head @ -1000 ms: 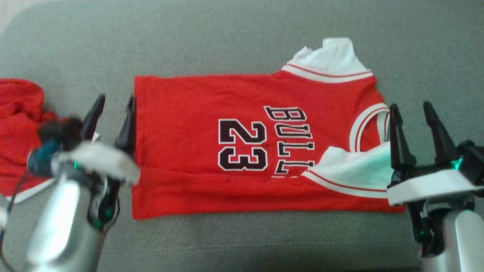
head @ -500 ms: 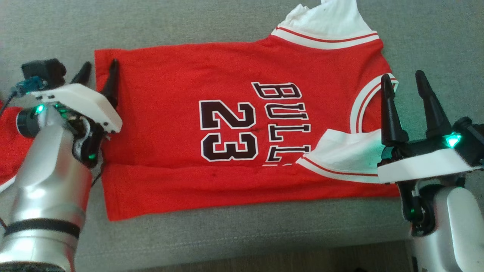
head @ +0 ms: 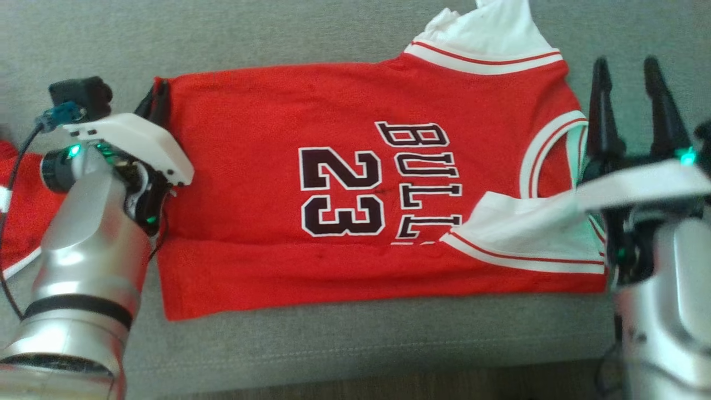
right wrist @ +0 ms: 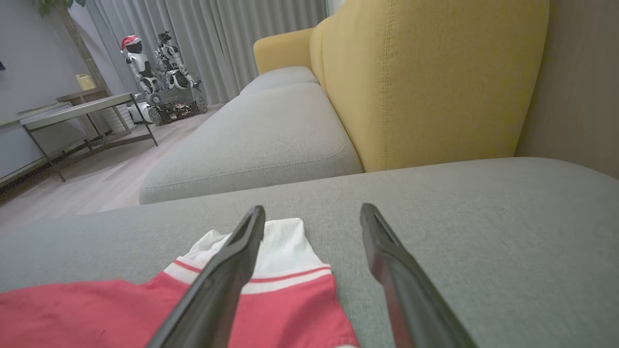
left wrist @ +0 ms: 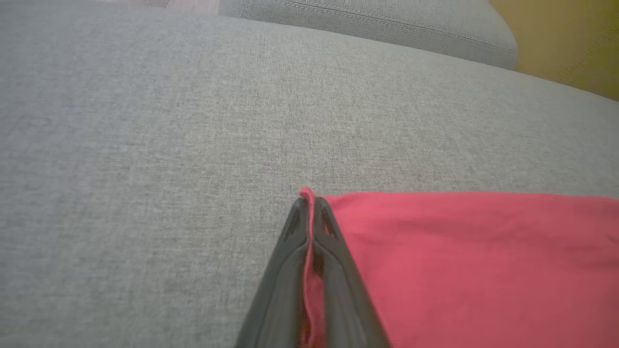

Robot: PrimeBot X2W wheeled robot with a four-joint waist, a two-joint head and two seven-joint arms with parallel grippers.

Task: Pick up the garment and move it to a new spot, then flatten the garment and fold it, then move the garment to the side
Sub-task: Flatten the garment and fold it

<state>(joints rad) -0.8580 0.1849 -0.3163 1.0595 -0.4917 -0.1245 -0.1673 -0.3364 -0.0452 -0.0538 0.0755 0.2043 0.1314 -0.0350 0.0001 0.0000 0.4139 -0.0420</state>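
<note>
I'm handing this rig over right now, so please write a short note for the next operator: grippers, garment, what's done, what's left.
Left gripper: shut on the jersey at its far hem corner.
Right gripper: open, holds nothing, beside the neck end.
The jersey lies spread on the grey cushion, near sleeve folded in, far sleeve sticking out.
Done: laid out mostly flat.
Left: finish folding, move it aside.

The left gripper [head: 159, 91] and right gripper [head: 625, 64] each carry two long, tapered black fingers [head: 602, 111]. Behind each sits a flat white wrist housing [head: 133, 141] with a green indicator light [head: 72, 150]. The left forearm [head: 89, 244] is rounded and silver, with a black band [head: 78, 311]. A black cable [head: 16, 158] meets a blue connector [head: 58, 116] beside a black camera module [head: 80, 91].
</note>
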